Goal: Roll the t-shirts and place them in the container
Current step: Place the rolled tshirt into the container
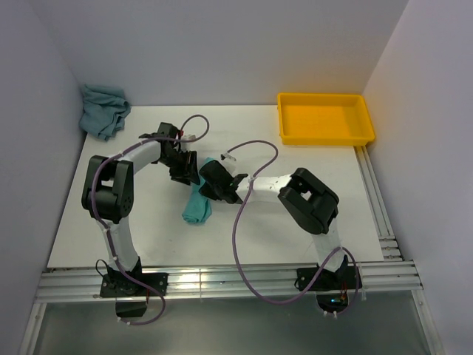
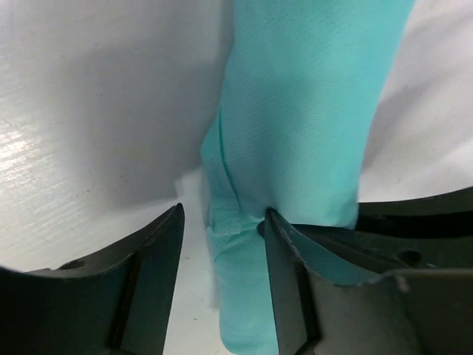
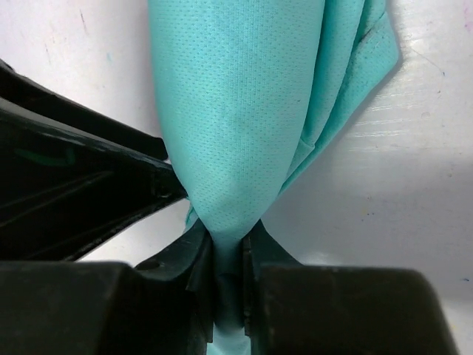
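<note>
- Here, the right claw point(image 3: 228, 248) is pressed shut on a bright mint-turquoise t-shirt point(image 3: 236, 111) of thin soft fabric. Its two dark fingers pinch a narrow gathered neck of the cloth.
- Ahead of that claw's fingertips the mint-turquoise t-shirt widens out and lies bunched lengthwise on the white desk point(image 3: 414, 192). Loose folds show on the claw's right side in the right wrist view.
- The left claw point(image 2: 223, 216) stands partly open, its jaws apart with a clear gap, and it has hold of nothing.
- In the left wrist view an edge of the same t-shirt sits in that gap, close against the inner face of the right-hand finger point(image 2: 284, 251). The left-hand finger is apart from the cloth, with bare desk between them.
- From above, the two claws are just beside each other near the middle of the desk, the left claw point(image 1: 185, 171) to the left of the right claw point(image 1: 209, 180). The visible part of the t-shirt point(image 1: 197, 207) shows mostly on their near side.
- A dull grey-teal t-shirt point(image 1: 103, 109) of soft fabric lies crumpled well apart from both claws, far beyond the left claw and to its left, in the far corner of the desk.
- A rectangular yellow plastic tray point(image 1: 325, 139) sits well apart from the right claw, beyond it and to its right, by the far right corner.
</note>
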Robot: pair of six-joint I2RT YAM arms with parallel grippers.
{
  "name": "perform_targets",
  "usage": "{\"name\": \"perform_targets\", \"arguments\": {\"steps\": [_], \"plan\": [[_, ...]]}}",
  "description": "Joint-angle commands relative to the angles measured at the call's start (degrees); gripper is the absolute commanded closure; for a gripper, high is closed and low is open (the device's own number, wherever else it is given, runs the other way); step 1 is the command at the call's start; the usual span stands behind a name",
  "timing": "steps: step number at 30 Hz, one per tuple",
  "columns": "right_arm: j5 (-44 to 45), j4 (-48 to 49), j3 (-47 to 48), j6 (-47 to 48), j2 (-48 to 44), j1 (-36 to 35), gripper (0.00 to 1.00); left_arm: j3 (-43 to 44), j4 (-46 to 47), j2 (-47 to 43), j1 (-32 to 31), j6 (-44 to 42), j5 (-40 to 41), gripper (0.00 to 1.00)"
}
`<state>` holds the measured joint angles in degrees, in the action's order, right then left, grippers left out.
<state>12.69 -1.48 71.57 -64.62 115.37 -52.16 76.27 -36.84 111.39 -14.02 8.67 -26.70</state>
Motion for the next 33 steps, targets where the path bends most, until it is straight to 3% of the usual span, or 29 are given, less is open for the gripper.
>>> {"name": "perform_targets", "arguments": {"steps": [1,5,13,19,25,33], "plan": [[1.7,-1.2,-1.2,-0.5,-0.2,-0.3,0.89,4.2,-1.0,-1.3,-0.1,0.0,-2.0,0.46],[2.2,-1.3,-1.8,-1.5,-1.1,-0.3,1.0,9.3,-2.4,-1.6,0.9,-0.1,-4.4,0.41],[3.7,1.3,-5.7,-4.3,-6.6,1.0,1.0,19.2,-7.1,-2.4,5.2,-0.4,-9.1,0.4],[7.1,-0.1,-4.3,-4.0,-12.2,4.5,1.0,19.8,-8.6,-5.6,8.8,-1.6,-11.3,0.4],[9.8,-2.7,-2.5,-1.9,-18.7,13.1,1.0,16.0,-8.9,-10.1,11.0,-3.8,-12.4,0.41],[10.3,-3.2,0.4,-1.1,-23.8,33.6,1.0,13.5,-9.8,-14.1,12.3,-5.7,-13.5,0.41]]}}
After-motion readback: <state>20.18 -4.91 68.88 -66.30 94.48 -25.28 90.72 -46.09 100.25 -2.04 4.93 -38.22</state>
